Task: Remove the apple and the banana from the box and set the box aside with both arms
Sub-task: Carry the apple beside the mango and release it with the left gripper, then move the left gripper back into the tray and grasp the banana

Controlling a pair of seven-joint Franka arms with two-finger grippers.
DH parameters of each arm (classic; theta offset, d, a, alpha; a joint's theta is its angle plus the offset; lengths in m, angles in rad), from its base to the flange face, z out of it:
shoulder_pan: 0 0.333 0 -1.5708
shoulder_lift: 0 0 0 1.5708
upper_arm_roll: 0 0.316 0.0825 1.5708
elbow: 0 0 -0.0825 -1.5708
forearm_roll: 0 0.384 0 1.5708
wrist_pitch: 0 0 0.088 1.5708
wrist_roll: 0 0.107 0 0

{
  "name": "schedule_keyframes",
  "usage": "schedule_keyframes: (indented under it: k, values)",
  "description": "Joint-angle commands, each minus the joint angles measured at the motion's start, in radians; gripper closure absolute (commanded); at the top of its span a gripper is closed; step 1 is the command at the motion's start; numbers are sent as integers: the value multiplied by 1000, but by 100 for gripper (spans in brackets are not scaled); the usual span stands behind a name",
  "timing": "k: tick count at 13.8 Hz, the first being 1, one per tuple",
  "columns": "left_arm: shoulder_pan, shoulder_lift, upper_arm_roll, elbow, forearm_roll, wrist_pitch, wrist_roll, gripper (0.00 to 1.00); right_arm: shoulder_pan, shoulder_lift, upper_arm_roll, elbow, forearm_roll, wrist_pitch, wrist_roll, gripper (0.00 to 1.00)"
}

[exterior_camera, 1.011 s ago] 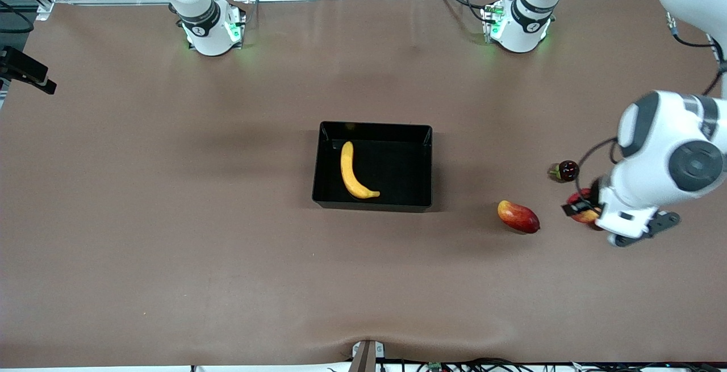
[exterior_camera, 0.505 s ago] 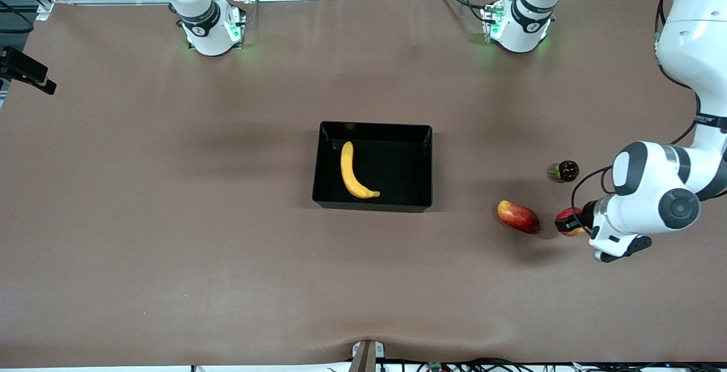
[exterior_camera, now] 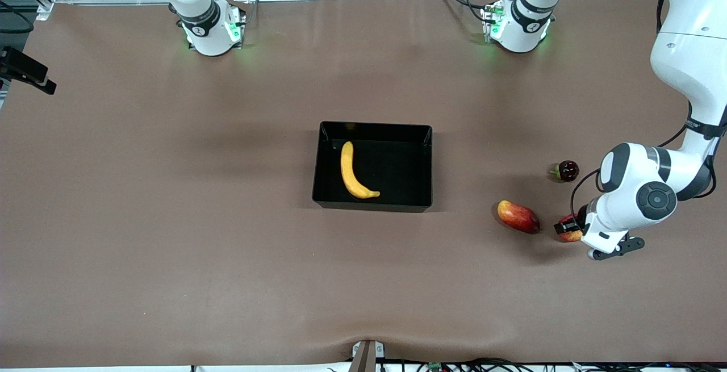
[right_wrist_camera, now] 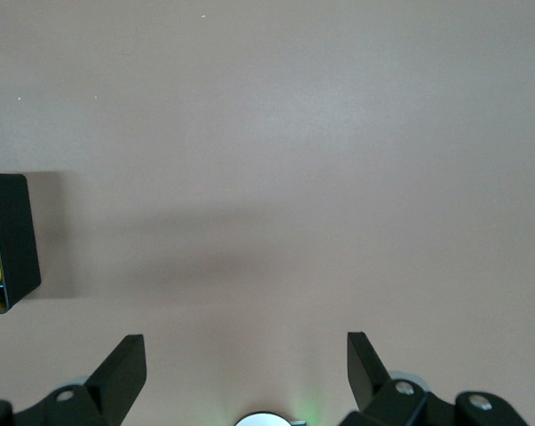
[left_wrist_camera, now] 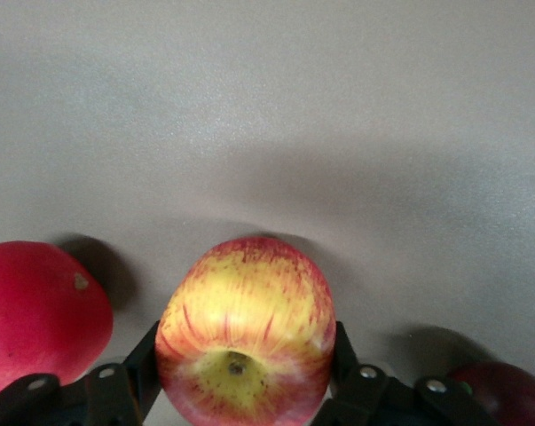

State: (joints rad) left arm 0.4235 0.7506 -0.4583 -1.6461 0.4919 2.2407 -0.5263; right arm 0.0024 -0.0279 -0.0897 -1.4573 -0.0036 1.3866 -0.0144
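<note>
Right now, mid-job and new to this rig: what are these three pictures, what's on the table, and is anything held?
Two white robot arms share a brown table. The wide picture looks down from a camera facing them; the other two come from cameras on each wrist.

The black box holds the banana. Toward the left arm's end lie a mango-like fruit and a dark red fruit.

The left gripper is low at the table, its fingers on either side of the apple. The right gripper is open, holds nothing, and waits.
</note>
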Motion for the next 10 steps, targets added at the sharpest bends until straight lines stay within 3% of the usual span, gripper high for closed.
schedule_keyframes:
  k: [1, 6, 10]
  values:
    - [4, -39, -3, -17, 4, 7, -3, 0, -16, 10, 11, 20, -16, -14, -9, 0]
    - [4, -243, -150, -9, -56, -210, -3, 0, -16, 10, 11, 20, -16, -14, -10, 0]
    - [-14, -260, -331, -6, -154, -239, -99, 0, -16, 10, 11, 20, -16, -14, -9, 0]
